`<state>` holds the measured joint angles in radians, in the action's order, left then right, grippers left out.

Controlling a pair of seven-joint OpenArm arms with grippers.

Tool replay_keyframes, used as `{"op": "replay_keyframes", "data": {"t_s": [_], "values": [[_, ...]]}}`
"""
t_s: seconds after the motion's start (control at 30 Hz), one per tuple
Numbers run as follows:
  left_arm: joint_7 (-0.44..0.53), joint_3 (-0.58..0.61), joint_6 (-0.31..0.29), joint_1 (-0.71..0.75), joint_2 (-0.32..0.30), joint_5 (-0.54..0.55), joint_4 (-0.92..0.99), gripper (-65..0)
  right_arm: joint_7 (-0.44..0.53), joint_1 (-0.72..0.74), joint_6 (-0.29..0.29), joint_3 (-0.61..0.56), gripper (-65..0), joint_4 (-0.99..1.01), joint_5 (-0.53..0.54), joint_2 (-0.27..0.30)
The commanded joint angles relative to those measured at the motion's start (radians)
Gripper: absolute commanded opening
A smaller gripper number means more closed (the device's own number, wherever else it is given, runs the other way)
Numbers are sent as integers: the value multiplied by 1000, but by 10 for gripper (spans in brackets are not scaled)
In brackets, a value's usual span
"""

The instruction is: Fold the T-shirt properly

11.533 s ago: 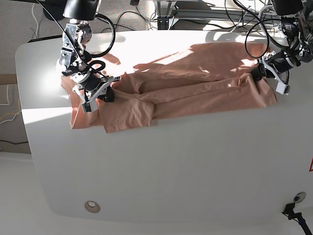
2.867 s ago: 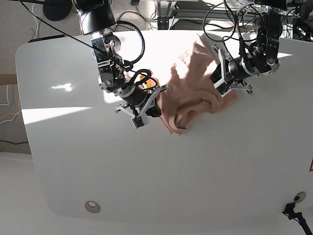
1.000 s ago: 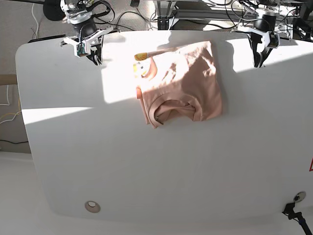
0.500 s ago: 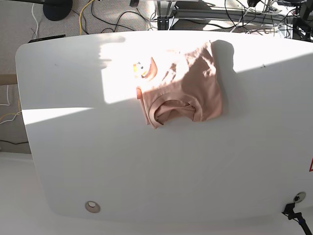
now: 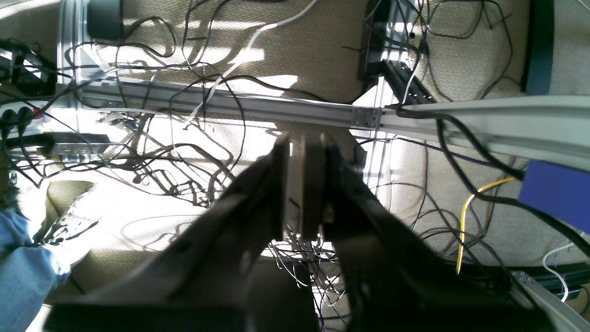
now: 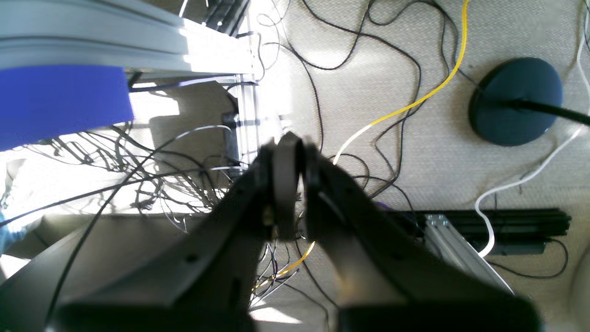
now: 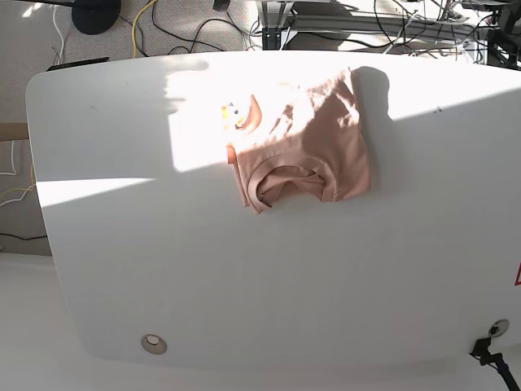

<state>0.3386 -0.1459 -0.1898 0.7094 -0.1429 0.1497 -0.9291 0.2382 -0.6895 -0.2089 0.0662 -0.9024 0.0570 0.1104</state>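
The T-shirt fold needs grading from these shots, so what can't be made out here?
- T-shirt, base view: its far left part is washed out by sun glare; lower layers and sleeves lie hidden under the top layer.
- Left gripper and right gripper, wrist views: blurred, shown over floor cables; neither view shows the shirt.
- Base view: both arms are out of frame.

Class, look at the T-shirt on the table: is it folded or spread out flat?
Folded. The T-shirt lies as a compact, roughly square bundle on the table, neckline at its near edge, no sleeves sticking out, neither end effector touching it.
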Motion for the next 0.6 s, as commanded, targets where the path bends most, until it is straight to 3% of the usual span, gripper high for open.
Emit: {"op": "replay_keyframes", "data": {"t_s": [0.0,0.23,0.47,0.57], "values": [[14,41,8,-24,-22,0,127,-611,13,14,-7,-1,-636,72,-35,-2],[14,154,8,-302,-40,1,565,-608,13,222,-7,-1,-636,345,-44,-4],[9,160,8,-452,-28,0,798,-605,13,356,-2,-1,-634,520,-46,-2],[-92,160,8,-500,-11,0,824,-605,13,402,-1,-1,-632,575,-46,-2]]}}
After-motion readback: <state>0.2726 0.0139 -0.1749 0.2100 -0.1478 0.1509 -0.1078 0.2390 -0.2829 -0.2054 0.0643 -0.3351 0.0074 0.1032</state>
